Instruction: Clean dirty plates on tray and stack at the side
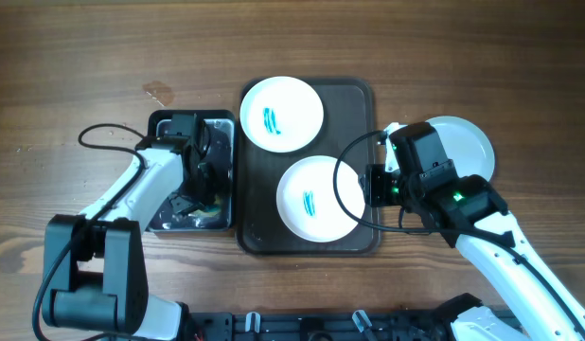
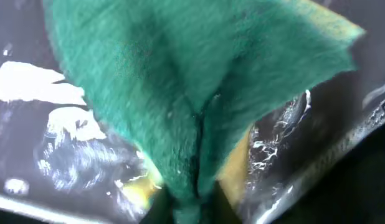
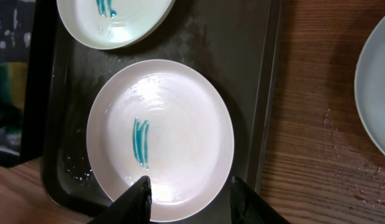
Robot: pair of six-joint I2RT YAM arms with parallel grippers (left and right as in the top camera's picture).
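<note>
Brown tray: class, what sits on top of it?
A far plate and a near plate, both white with blue smears. The tray surface beneath them is hidden.

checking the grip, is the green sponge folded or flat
Folded: the green scouring sponge with yellow backing is creased down its middle and bunched together.

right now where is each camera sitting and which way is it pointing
overhead: fixed above the table, facing straight down on tray, far smeared plate, near smeared plate, third plate, left arm, right arm.
left wrist: on that arm, close above the green sponge over the black tray; nothing of the arm shows clearly.
right wrist: on that arm, facing down on the near smeared plate; its fingertips show at bottom.
shared: overhead and right wrist both show that plate.
</note>
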